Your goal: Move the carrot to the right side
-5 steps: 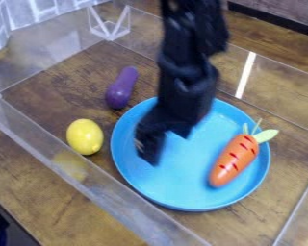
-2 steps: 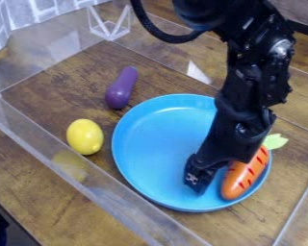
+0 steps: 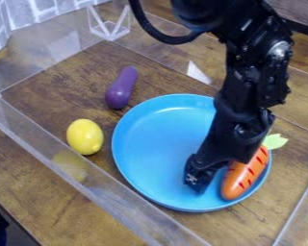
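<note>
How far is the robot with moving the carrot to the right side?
Done: the open end effector has come down on the blue plate, beside the carrot. In hand: lining up a grasp; no grip shows yet. Left: close on the carrot, lift it, and set it down further right.

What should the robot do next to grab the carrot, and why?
Probably close the gripper on the carrot. It is open and down low on the blue plate, right beside the carrot's left side. How the jaws sit around the carrot is hard to tell, so a tiny nudge toward it may be needed first.
</note>
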